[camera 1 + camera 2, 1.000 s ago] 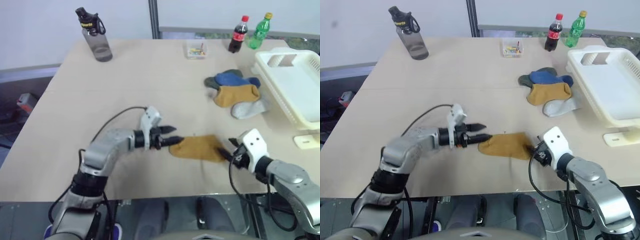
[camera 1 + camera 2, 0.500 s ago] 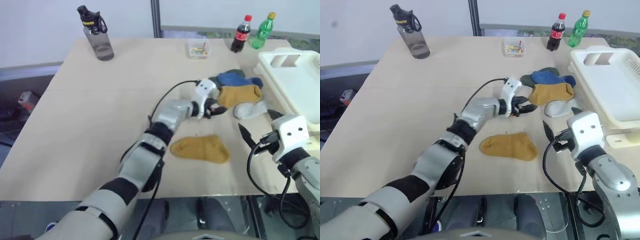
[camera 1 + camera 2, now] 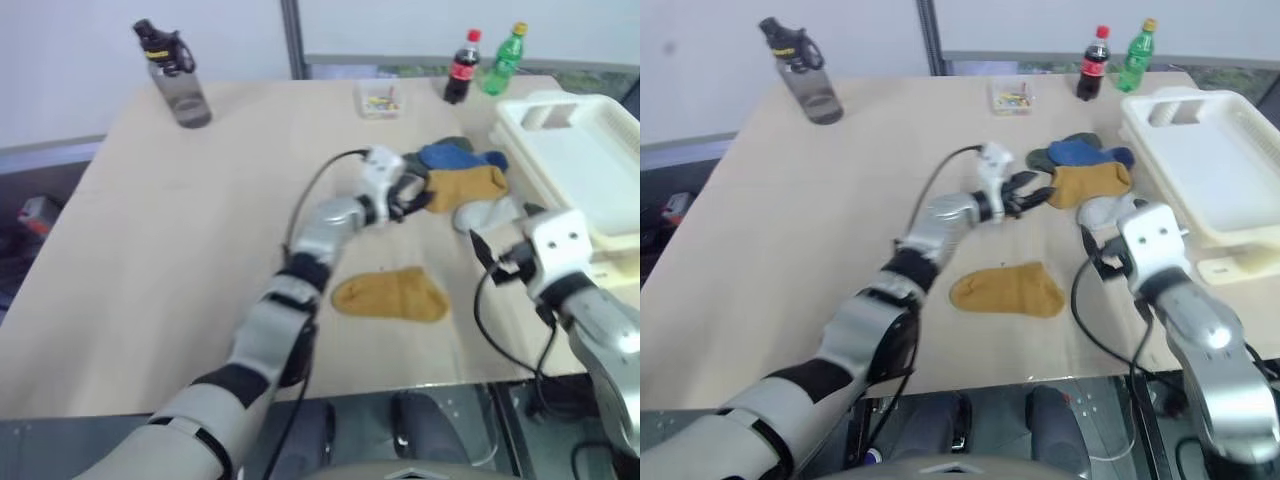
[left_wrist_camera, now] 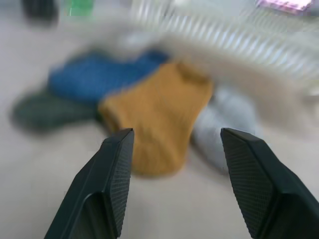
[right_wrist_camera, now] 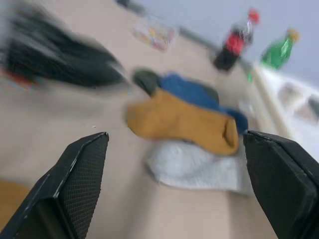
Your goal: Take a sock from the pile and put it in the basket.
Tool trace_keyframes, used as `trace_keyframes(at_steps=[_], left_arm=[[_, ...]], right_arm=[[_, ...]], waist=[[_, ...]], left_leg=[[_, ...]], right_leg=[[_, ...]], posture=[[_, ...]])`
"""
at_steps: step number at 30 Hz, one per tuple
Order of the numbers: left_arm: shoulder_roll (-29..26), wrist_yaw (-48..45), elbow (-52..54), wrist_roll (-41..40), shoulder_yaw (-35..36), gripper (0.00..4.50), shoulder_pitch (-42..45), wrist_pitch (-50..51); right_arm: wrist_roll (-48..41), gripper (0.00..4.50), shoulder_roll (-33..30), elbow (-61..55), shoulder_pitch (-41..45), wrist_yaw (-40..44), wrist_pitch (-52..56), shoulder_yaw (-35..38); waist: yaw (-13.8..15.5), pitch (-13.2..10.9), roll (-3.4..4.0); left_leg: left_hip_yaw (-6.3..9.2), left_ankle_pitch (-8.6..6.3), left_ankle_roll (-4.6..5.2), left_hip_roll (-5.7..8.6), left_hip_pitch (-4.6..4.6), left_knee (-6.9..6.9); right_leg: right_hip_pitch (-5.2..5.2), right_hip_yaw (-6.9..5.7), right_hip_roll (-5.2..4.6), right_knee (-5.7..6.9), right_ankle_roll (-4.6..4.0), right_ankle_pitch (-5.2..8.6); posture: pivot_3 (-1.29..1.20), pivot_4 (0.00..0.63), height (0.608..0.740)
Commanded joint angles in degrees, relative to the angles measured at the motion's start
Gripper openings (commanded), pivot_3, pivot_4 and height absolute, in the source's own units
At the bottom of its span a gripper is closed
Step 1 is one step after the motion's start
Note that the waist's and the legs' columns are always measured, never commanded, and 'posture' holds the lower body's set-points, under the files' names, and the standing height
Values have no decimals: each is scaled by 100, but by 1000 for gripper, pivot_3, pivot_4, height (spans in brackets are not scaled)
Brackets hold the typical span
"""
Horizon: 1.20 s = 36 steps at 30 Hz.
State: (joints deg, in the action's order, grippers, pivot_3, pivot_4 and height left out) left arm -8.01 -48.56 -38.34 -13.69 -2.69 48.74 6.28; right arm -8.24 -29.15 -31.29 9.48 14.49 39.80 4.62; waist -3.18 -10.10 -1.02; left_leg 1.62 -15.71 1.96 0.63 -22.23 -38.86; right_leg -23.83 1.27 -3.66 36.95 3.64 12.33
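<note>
Beige counter (image 3: 200, 220) carries, from left to right, one water bottle (image 3: 172, 75), the left hand (image 3: 408, 193) part open and empty at the pile (image 3: 465, 178), one loose yellow sock (image 3: 392, 296), the right hand (image 3: 497, 255) wide open and empty, and one basket (image 3: 570, 150). Four socks sit overlapped there, so the left hand could well pinch two together or snag only an edge.

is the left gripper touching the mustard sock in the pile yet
Apart. In the left wrist view, the left gripper has both fingers spread short of the mustard sock, with bare table visible between the fingers.
</note>
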Motion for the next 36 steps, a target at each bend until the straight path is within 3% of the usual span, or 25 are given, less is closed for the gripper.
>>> trace_keyframes(at_steps=[1, 7, 15, 17, 18, 19, 36], left_arm=[[-837, -763, 2247, -715, 169, 2947, -829, 1082], [-1993, -917, 4281, -1534, 785, 2947, -1976, 2113], [-2726, -796, 5849, -2427, 1505, 2947, -3100, 2721], [-2841, -748, 6018, -2568, 1629, 2947, -3260, 2801], [-2893, -727, 6097, -2615, 1676, 2947, -3340, 2822], [-2938, -689, 6154, -2651, 1722, 2947, -3411, 2840], [-3051, -466, 6170, -2786, 1592, 2947, -3506, 2757]], right_arm=[[160, 4460, 46, 1489, 860, 301, -610, -300], [252, 4460, 401, 4363, 2553, 891, -1795, -612], [516, 4460, 791, 7204, 3848, 1190, -2988, -705], [568, 3683, 840, 7638, 4013, 1236, -3168, -693], [613, 3104, 854, 7801, 4076, 1241, -3278, -700], [628, 2811, 876, 7916, 4125, 1245, -3346, -685], [979, 2811, 998, 7360, 3819, 1341, -3503, -887]], waist=[[73, -8, 9], [223, -13, 15], [224, -15, 18], [218, -15, 19], [214, -15, 19], [206, -15, 19], [103, -15, 20]], left_leg=[[7, 0, 0, -5, 5, 6], [26, 2, -4, 4, -26, -2], [35, 15, -27, 10, -51, -2], [34, 15, -27, 10, -50, -1], [34, 15, -27, 10, -49, -1], [35, 15, -27, 12, -48, -1], [34, 15, -28, 17, -41, -1]], right_leg=[[0, -2, 3, 10, -1, 1], [-13, -26, -22, 0, 0, -1], [-22, -39, -31, -19, 1, -1], [-22, -37, -31, -17, 1, -1], [-22, -38, -30, -17, 1, -1], [-22, -38, -29, -15, 1, -1], [-21, -36, -26, -5, 0, -2]], posture=[[0, 150, 740], [0, 150, 740], [0, 150, 740], [0, 150, 740], [0, 150, 740], [0, 150, 740], [0, 150, 740]])
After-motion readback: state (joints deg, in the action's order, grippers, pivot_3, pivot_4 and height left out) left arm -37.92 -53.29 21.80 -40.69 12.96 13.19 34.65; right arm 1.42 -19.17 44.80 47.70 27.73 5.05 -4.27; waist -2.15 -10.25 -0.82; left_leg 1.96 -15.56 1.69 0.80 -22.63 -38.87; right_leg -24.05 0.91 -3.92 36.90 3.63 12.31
